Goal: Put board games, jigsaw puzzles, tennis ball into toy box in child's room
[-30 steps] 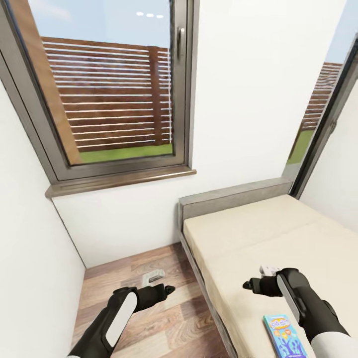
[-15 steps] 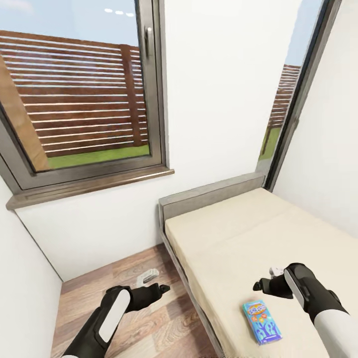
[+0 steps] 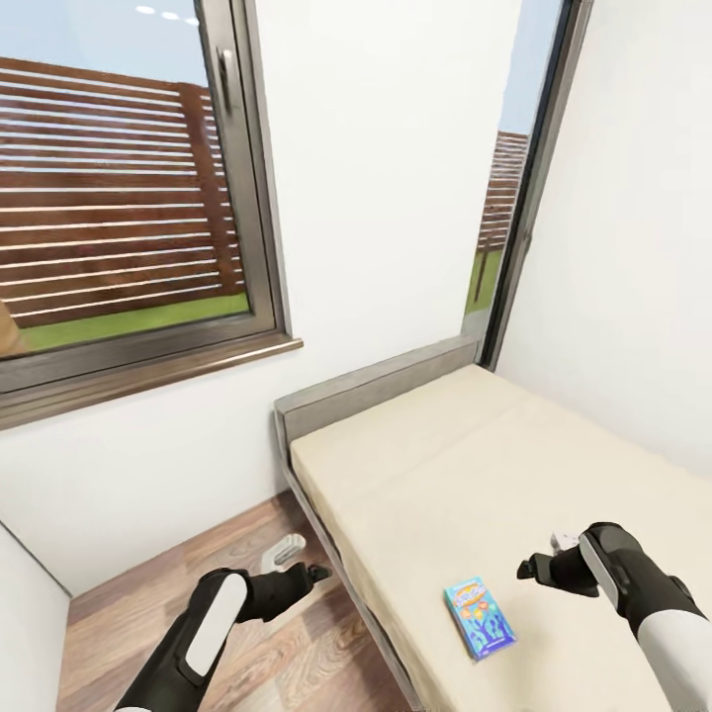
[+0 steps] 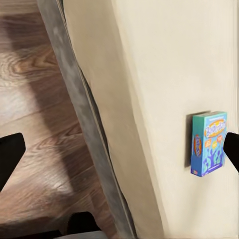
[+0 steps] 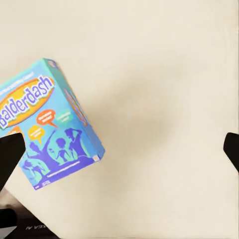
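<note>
Flat glossy blue board game [image 3: 480, 619], smooth cream bed [image 3: 514, 465].

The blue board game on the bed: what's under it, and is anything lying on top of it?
The blue board game lies flat on the bare cream mattress, near the edge of the bed. Nothing rests on it; the right gripper hangs apart from it. Whatever lies beneath the box is covered.

White walls [image 3: 396, 198] meet in a corner. A dark-framed window [image 3: 119, 198] with a brown sill looks onto a slatted wooden fence and grass. A second narrow window [image 3: 504, 198] stands in the corner. A bed [image 3: 475, 465] with a cream mattress and grey frame stands against the walls, on wood plank floor [image 3: 148, 603].
</note>
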Motion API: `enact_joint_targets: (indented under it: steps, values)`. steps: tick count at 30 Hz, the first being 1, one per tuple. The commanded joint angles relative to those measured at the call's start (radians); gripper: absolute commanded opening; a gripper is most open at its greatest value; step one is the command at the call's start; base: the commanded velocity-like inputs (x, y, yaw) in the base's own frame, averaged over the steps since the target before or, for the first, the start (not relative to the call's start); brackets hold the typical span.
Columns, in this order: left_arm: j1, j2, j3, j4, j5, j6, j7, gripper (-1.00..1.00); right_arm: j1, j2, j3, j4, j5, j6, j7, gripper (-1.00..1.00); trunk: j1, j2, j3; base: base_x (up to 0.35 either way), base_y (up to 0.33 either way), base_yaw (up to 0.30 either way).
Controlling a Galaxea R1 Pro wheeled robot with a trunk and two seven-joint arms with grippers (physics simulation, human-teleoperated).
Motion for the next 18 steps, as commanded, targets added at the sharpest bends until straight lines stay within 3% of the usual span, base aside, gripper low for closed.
enact_joint_targets:
  steps: [1, 12, 18]
  values:
    - [0.000, 0.000, 0.003, -0.001, 0.011, 0.005, 0.009, 1.00, -0.001, -0.004, -0.007, -0.001, -0.008, 0.005, -0.003, 1.00, 0.000, -0.001, -0.001, 0.000, 0.000, -0.265]
    - [0.000, 0.002, 0.013, 0.000, 0.014, 0.012, 0.009, 1.00, -0.001, -0.009, -0.033, -0.004, -0.007, 0.006, 0.002, 1.00, 0.000, -0.001, -0.001, 0.000, 0.000, -0.254]
    - [0.009, 0.015, 0.010, 0.000, 0.005, 0.004, 0.007, 1.00, 0.001, -0.004, -0.031, -0.005, -0.007, 0.006, 0.005, 1.00, 0.000, -0.001, -0.001, 0.000, 0.000, -0.066]
